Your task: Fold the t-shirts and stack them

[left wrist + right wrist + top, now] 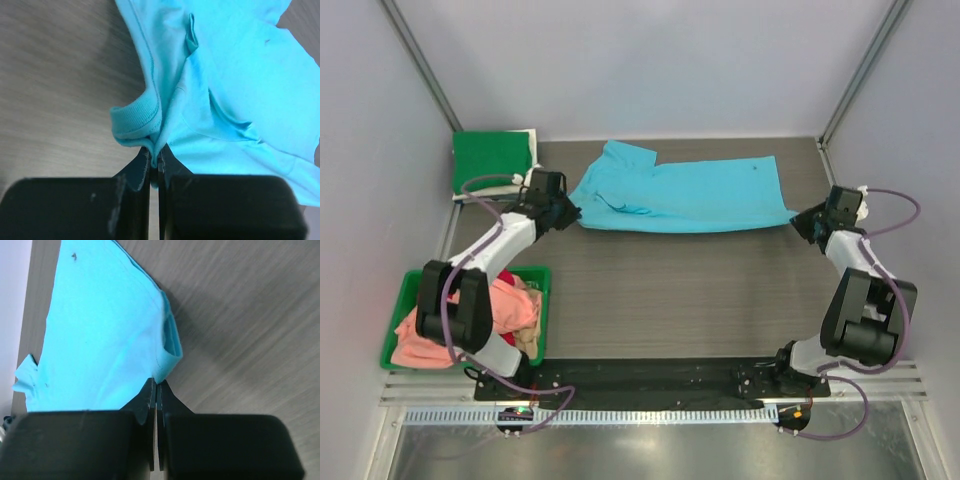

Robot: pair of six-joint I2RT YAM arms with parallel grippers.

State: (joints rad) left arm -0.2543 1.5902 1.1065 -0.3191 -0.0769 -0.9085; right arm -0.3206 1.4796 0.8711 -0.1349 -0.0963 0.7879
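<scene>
A sky-blue t-shirt point(690, 195) lies spread across the far half of the table, collar end to the left. My left gripper point(570, 213) is shut on the shirt's ribbed collar edge point(135, 125) at its near left corner. My right gripper point(800, 222) is shut on the hem corner point(167, 355) at the shirt's near right end. In both wrist views the blue cloth is pinched between the closed black fingers. More t-shirts, salmon-pink point(420, 340) and tan point(525, 340), are heaped in the bin at the left.
A green plastic bin point(542, 290) sits at the near left beside the left arm's base. A folded green cloth on white point(492, 160) lies at the far left corner. Grey walls stand close on both sides of the dark wood-grain table point(690, 290).
</scene>
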